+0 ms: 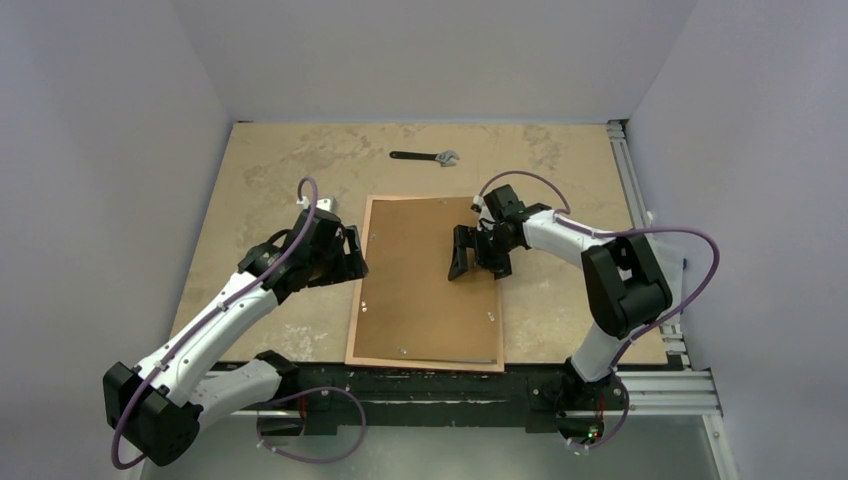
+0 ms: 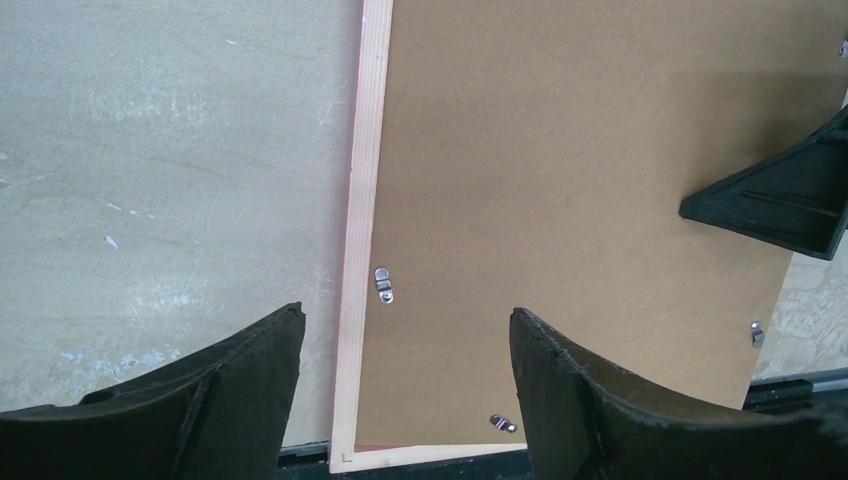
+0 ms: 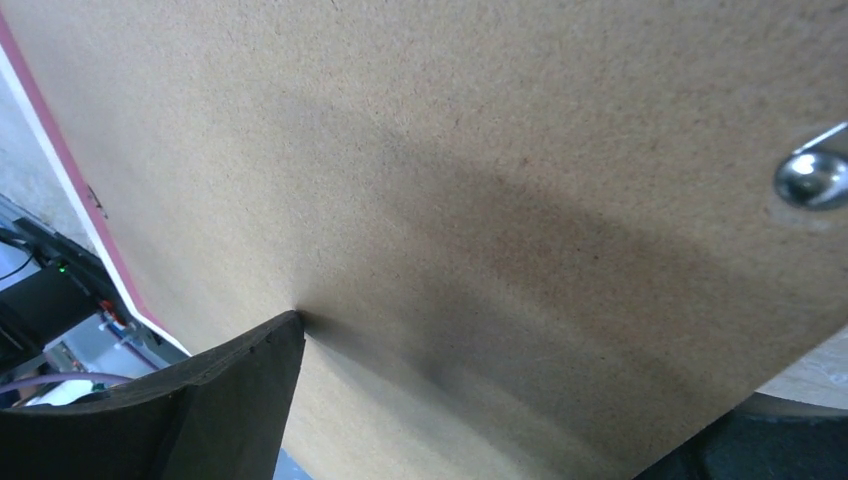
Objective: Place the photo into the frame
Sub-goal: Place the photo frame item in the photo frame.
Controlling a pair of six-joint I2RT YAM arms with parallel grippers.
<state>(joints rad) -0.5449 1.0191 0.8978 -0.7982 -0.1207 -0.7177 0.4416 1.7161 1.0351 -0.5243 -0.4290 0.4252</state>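
Thin rectangular frame [image 2: 365, 200], light wood back up with pink at the rim, lies flat at the table's near middle. A plain brown backing board [image 1: 425, 290] covers it, leaving wood rim showing along the left and near sides. Left gripper [image 1: 352, 258] is open-jawed and straddles the left rim. Right gripper [image 1: 466, 262] has its jaws spread, one fingertip [image 3: 270, 350] touching the board. Bare beige mottled tabletop [image 1: 260, 180] lies either side. A black adjustable wrench [image 1: 425, 156] lies well beyond the frame. Grey walls close round.

Your left arm [image 1: 215, 320] and right arm [image 1: 570, 232] both show white shells between black joints, a looping purple cable [image 1: 717, 258], and black wedge-shaped end effector fingers [image 2: 620, 410].
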